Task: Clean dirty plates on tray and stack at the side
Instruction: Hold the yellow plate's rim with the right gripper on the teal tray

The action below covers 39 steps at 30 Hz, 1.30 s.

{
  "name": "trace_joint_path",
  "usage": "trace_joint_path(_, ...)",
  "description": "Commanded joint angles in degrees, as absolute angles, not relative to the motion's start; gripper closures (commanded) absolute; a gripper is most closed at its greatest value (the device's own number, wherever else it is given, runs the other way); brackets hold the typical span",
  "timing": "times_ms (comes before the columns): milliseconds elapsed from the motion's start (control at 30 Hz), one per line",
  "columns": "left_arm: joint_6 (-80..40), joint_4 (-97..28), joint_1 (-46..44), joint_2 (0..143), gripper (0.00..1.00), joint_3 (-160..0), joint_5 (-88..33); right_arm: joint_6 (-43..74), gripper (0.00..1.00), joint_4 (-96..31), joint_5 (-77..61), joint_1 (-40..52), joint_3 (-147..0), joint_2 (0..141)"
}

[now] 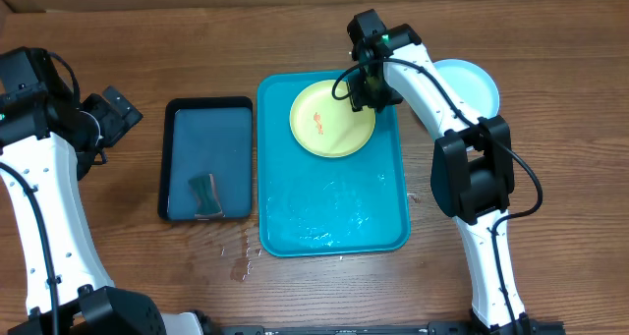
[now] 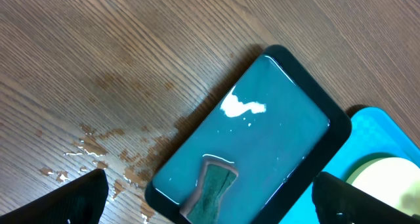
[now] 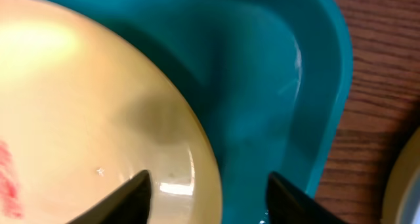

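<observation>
Right gripper (image 3: 209, 184), jaws parted, straddles the far-right rim of the smeared yellow plate (image 1: 324, 127), which lies in the far half of the teal tray (image 1: 324, 222); left gripper (image 2: 210, 194), spread wide, hangs well off left.

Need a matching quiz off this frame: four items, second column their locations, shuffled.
Items:
1. yellow plate
2. blue plate
3. sponge
4. water drops

Places:
A. on the table, right of the teal tray
B. in the dark tray
C. on the table, by the trays' near edge
D. on the teal tray

Pairs: 1-D, 2-A, 3-B, 4-C
</observation>
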<state>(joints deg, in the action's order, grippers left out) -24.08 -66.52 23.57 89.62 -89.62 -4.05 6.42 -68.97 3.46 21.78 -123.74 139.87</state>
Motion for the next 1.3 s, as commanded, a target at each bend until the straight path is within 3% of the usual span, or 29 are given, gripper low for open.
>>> trace_joint_path(0, -24.9, -66.6, 23.6, 89.2, 0.00, -90.6, -4.1, 5.9, 0.55, -70.2, 5.3, 21.6, -122.9, 137.1)
trace_joint_path(200, -24.9, -66.7, 23.6, 89.2, 0.00, -90.6, -4.1, 5.9, 0.64, -74.1, 3.9, 21.6, -122.9, 137.1)
trace_joint_path(267, -24.9, -66.7, 23.6, 89.2, 0.00, -90.6, -4.1, 5.9, 0.90, -75.6, 2.7, 21.6, -122.9, 137.1)
trace_joint_path(300, -24.9, -66.7, 23.6, 89.2, 0.00, -90.6, -4.1, 5.9, 0.96, -76.3, 1.8, 21.6, -122.9, 137.1)
trace_joint_path(467, -24.9, -66.7, 23.6, 89.2, 0.00, -90.6, -4.1, 5.9, 0.96, -80.0, -2.6, 21.7, -122.9, 137.1)
trace_joint_path(567, -24.9, -66.7, 23.6, 89.2, 0.00, -90.6, -4.1, 5.9, 0.90, -85.6, -8.4, 21.7, -122.9, 137.1)
trace_joint_path(733, -24.9, -66.7, 23.6, 89.2, 0.00, -90.6, -4.0, 5.9, 0.64, -90.3, -12.5, 21.7, -123.0, 137.1)
trace_joint_path(1000, -24.9, -66.7, 23.6, 89.2, 0.00, -90.6, -4.1, 5.6, 0.48, -82.4, -5.0, 21.3, -123.0, 137.1)
trace_joint_path(1200, -24.9, -66.6, 23.6, 89.2, 0.00, -90.6, -4.1, 5.5, 0.45, -77.6, 1.9, 21.3, -123.0, 137.1)
trace_joint_path(1267, -24.9, -66.6, 23.6, 89.2, 0.00, -90.6, -4.0, 5.5, 0.54, -77.7, 1.9, 21.3, -123.0, 137.1)
